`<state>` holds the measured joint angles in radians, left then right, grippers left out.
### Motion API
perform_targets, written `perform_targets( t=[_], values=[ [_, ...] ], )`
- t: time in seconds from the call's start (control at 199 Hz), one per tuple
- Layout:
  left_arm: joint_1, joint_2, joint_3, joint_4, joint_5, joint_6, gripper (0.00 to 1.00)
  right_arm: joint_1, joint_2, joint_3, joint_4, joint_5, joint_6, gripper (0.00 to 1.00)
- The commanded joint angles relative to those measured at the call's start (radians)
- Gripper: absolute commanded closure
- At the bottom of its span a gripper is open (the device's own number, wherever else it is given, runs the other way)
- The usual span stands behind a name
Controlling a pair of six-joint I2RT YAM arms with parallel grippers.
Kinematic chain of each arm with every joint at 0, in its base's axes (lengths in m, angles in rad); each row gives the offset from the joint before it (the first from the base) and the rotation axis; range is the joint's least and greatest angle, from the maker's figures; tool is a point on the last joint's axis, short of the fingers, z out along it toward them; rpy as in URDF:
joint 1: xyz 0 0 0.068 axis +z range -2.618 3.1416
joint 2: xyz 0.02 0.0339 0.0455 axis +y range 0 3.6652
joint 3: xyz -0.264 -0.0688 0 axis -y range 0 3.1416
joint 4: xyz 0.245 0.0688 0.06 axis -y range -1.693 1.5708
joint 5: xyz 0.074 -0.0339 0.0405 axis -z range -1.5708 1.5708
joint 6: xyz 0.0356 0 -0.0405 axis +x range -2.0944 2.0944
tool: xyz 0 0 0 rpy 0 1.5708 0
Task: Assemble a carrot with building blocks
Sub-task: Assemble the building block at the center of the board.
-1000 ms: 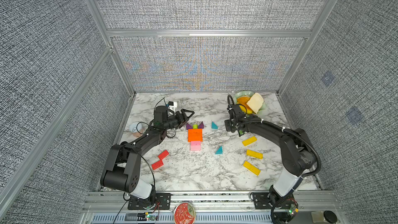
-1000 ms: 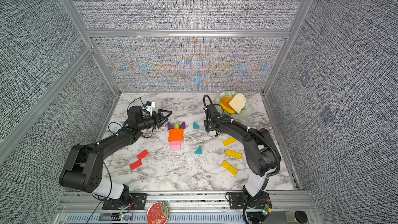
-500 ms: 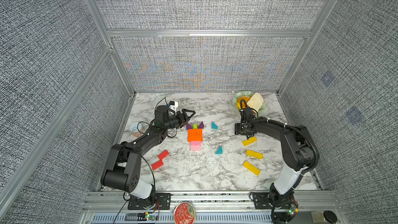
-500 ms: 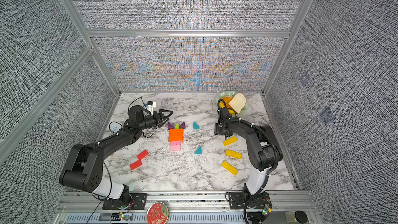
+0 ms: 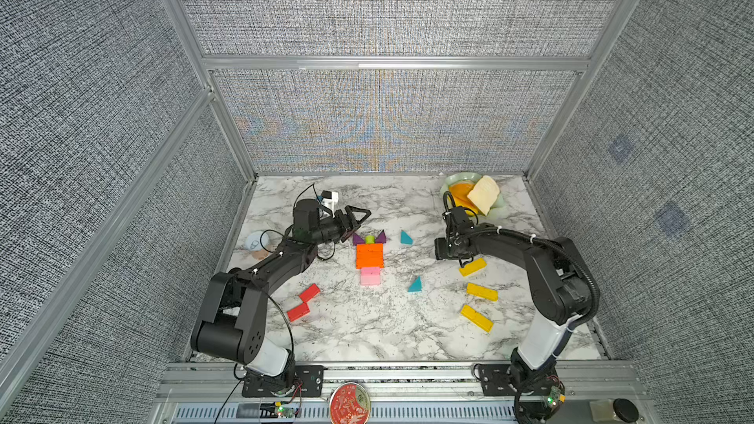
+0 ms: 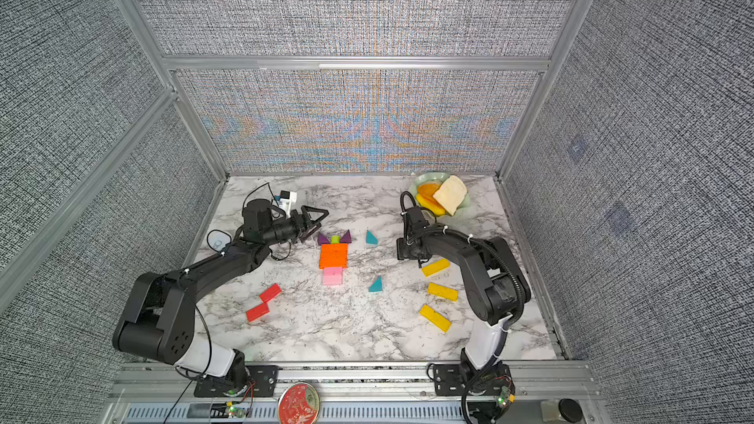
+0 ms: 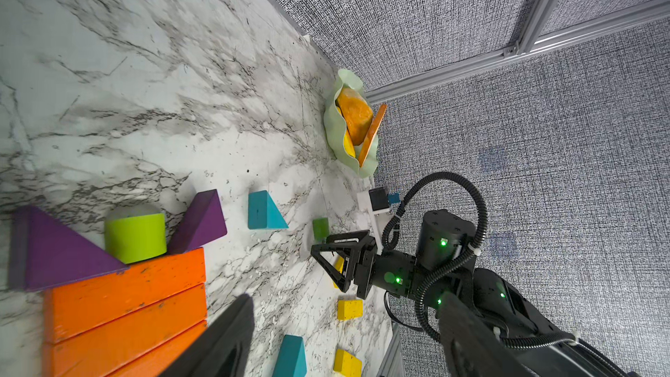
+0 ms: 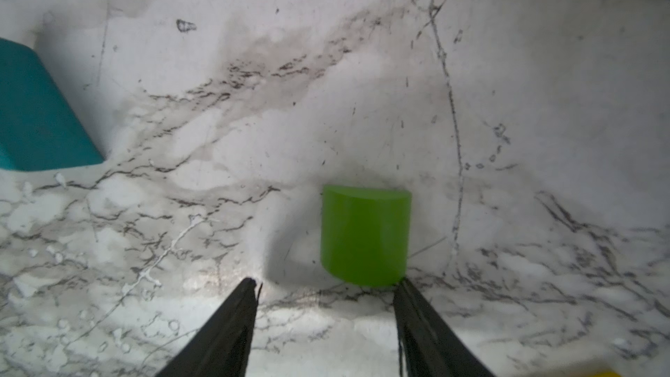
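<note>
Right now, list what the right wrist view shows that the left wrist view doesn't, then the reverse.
Only the right wrist: the open gap between the right pincer's tips. Only the left wrist: orange bars, purple triangles, a lime stub between them, the plate of food. Both: the loose green stub, a teal triangle, the marble table.

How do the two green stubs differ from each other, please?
The placed stub sits between the purple triangles, touching the orange bars; the loose stub stands alone on the marble. The loose stub lies just ahead of the open right gripper; no gripper is around the placed stub. Both are short, rounded and lime green.
</note>
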<state>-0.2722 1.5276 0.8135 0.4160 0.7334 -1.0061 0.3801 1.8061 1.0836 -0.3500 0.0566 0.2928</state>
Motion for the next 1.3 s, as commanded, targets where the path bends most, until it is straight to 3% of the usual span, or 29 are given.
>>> perform_targets(
  t=[0.0,0.166,0.401,0.757,1.294],
  values=[
    [-0.001,-0.001,0.007,0.010,0.006,0.005,0.19,0.001,-0.004,0.015,-0.039,0.071,0.018,0.36],
    [-0.002,0.002,0.006,0.010,0.006,0.003,0.19,-0.010,0.021,0.060,-0.051,0.079,0.018,0.37],
    [-0.002,-0.001,0.008,0.006,0.003,0.009,0.19,-0.027,0.103,0.125,-0.079,0.062,0.000,0.47],
    [-0.004,-0.006,0.007,0.009,0.006,0.003,0.19,-0.015,0.111,0.114,-0.057,0.027,0.015,0.58],
    [-0.004,-0.007,0.006,0.008,0.003,0.004,0.19,0.069,0.170,0.206,-0.056,0.037,0.066,0.60]
  ],
)
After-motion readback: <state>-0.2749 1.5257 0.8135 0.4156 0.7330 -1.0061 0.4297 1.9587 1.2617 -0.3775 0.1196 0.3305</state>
